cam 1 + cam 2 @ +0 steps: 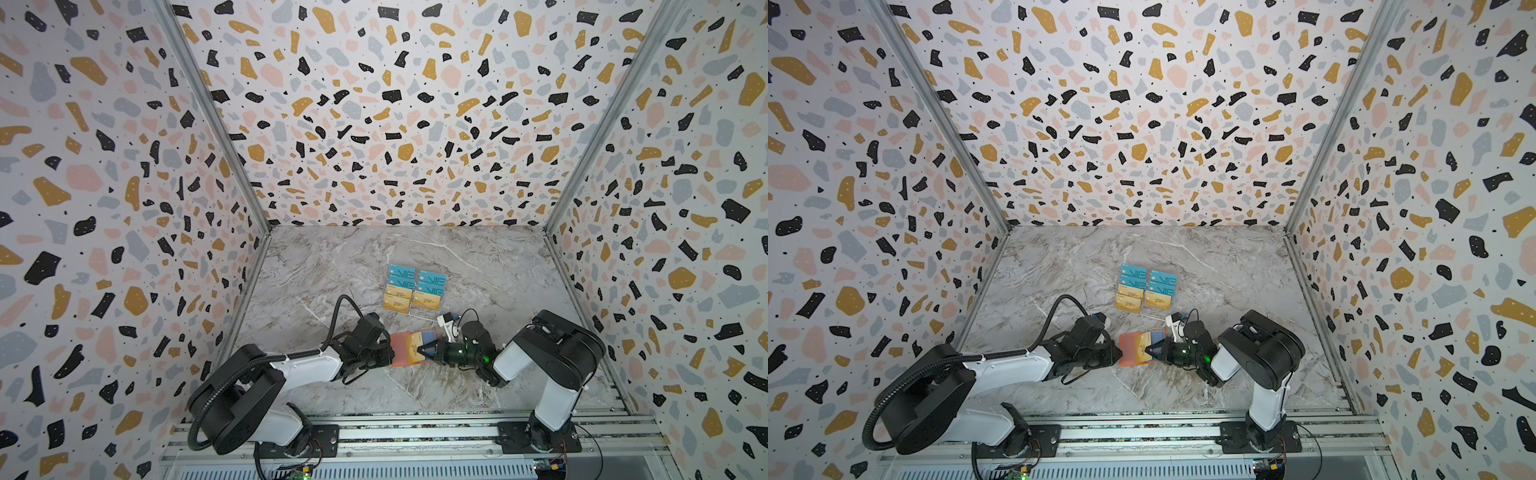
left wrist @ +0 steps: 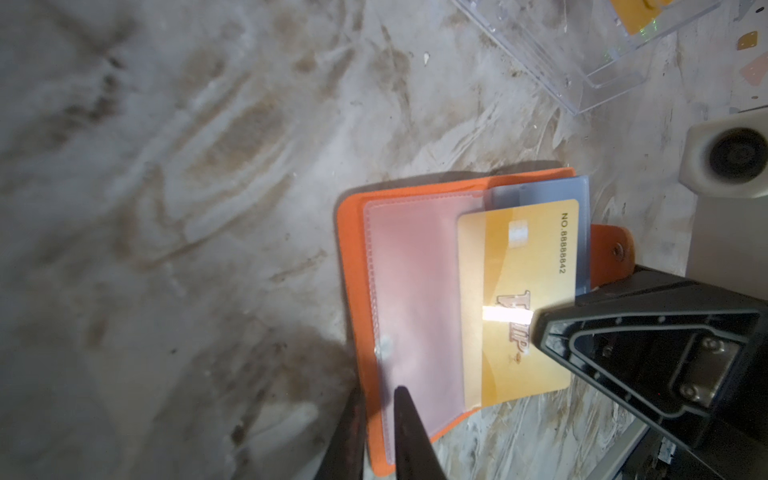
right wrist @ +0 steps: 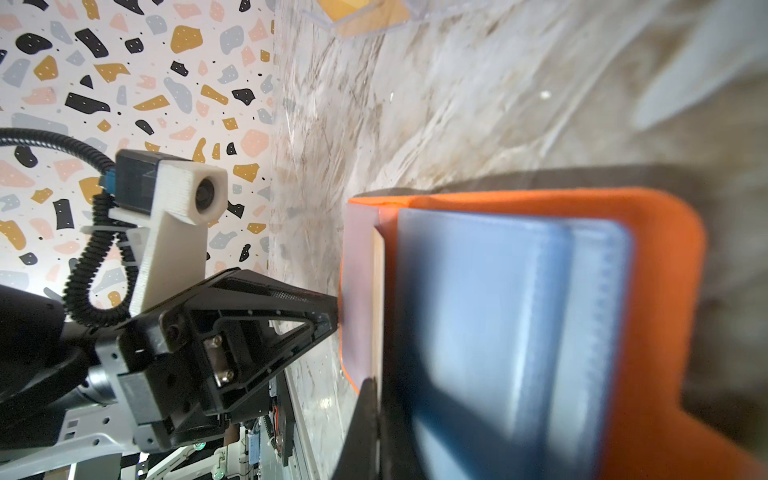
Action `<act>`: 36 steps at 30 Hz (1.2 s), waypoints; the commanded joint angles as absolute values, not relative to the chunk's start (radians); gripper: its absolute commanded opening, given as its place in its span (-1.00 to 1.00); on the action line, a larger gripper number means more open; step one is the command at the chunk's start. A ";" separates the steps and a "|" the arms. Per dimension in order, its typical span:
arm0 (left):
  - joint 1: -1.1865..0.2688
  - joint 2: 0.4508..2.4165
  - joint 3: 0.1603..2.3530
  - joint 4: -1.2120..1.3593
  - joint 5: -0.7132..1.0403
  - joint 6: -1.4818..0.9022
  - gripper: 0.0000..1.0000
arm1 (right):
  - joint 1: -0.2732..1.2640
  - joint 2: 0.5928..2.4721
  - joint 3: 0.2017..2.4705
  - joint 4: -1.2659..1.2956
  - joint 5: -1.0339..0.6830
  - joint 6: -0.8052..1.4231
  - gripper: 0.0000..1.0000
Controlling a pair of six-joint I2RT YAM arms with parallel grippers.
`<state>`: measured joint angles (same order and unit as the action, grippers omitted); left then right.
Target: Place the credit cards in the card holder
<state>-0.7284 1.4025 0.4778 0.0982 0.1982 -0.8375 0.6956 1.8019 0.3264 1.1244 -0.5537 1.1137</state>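
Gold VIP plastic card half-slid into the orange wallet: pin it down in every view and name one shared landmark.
Top view: gold VIP plastic card, low, just right of centre.
Top view: the card, low, just left of centre.
Left wrist: card partly tucked under the pink translucent sleeve.
Right wrist: only its thin tan edge, beside the blue sleeves.
Landmark: the orange leather-like card holder, in all four.
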 commanded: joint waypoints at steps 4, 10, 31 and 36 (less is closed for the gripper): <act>-0.726 1.407 0.488 0.083 0.202 -0.831 -0.66 | 0.706 1.815 0.337 1.158 -0.521 1.138 -1.00; -0.726 1.406 0.489 0.084 0.208 -0.831 -0.66 | 0.742 1.821 0.361 1.124 -0.491 1.127 -1.00; -0.725 1.448 0.508 0.114 0.222 -0.822 -0.64 | 0.798 1.619 0.638 0.207 -0.284 0.661 -0.10; -0.725 1.456 0.514 0.119 0.227 -0.823 -0.64 | 0.801 1.641 0.690 0.146 -0.261 0.612 -0.09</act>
